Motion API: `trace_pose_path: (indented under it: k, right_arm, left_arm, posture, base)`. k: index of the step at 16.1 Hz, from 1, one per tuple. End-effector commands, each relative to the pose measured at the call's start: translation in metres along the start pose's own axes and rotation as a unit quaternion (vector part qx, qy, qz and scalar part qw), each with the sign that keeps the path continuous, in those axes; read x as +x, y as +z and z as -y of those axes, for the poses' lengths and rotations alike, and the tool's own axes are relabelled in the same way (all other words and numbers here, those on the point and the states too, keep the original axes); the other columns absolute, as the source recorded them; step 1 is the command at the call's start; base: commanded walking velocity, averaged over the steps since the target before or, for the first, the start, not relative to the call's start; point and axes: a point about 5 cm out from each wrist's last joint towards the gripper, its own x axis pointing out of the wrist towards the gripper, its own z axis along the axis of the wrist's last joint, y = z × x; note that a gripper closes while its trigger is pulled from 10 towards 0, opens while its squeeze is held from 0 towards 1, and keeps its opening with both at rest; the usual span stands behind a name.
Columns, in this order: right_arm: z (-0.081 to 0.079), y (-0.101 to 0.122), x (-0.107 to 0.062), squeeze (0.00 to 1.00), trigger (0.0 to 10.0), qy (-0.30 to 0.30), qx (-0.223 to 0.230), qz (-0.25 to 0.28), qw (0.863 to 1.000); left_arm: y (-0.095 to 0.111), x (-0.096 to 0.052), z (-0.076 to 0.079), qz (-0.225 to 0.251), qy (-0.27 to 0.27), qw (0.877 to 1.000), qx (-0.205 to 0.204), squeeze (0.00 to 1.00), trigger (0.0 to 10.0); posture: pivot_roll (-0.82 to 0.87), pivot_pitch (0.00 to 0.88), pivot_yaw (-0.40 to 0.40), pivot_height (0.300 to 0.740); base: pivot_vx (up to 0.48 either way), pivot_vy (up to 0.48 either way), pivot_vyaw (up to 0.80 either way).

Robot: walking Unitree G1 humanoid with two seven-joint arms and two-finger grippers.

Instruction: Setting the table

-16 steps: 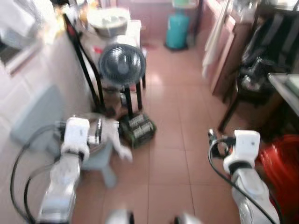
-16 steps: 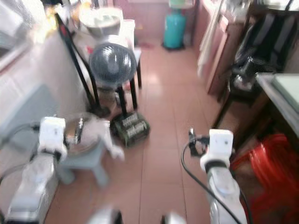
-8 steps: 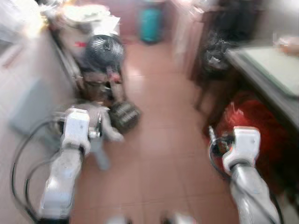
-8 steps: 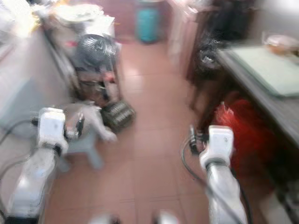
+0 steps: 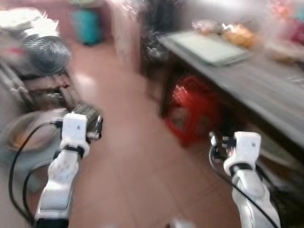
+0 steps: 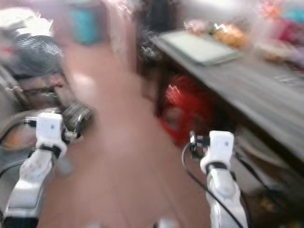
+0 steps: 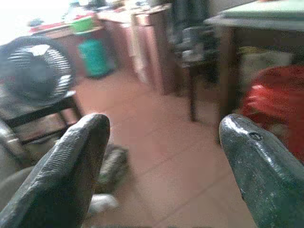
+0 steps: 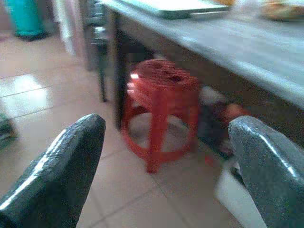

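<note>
Tiled floor [image 5: 128, 156] ahead; left pincer [image 7: 161, 156] and right pincer [image 8: 166, 156] raised forward, both spread, empty.

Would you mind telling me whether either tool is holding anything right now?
Nothing is held: the left tool and the right tool are both open and empty.

Red stool [image 8: 159, 107], teal cylinder [image 7: 96, 57]
</note>
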Motion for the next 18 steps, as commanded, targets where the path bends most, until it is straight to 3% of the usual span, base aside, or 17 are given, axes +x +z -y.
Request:
trace_pose_path:
  k: [1, 10, 18]
  right_arm:
    - [0.0015, 0.0038, 0.0024, 0.0, 10.0, -0.005, -0.006, 0.004, 1.0]
    - [-0.0019, 0.0057, 0.0021, 0.0, 10.0, 0.001, -0.003, 0.014, 1.0]
    - [-0.005, 0.008, 0.002, 0.0, 10.0, 0.007, -0.011, 0.02, 1.0]
  left_arm:
    - [0.0033, 0.0028, 0.0004, 0.01, -0.003, 1.0, 0.002, 0.0, 10.0]
    - [0.0028, 0.0049, -0.0032, 0.013, 0.008, 1.0, -0.006, 0.0, 10.0]
    - [0.0043, 0.0048, -0.0004, 0.024, 0.004, 1.0, 0.013, 0.0, 10.0]
  posture:
    - [-0.03, 0.0, -0.001, 0.74]
    - [-0.03, 0.0, 0.0, 0.74]
    - [-0.04, 0.0, -0.002, 0.74]
  base:
    - [0.0, 0.0, -0.8]
    - [0.0, 0.054, -0.8]
    - [0.0, 0.293, 0.0]
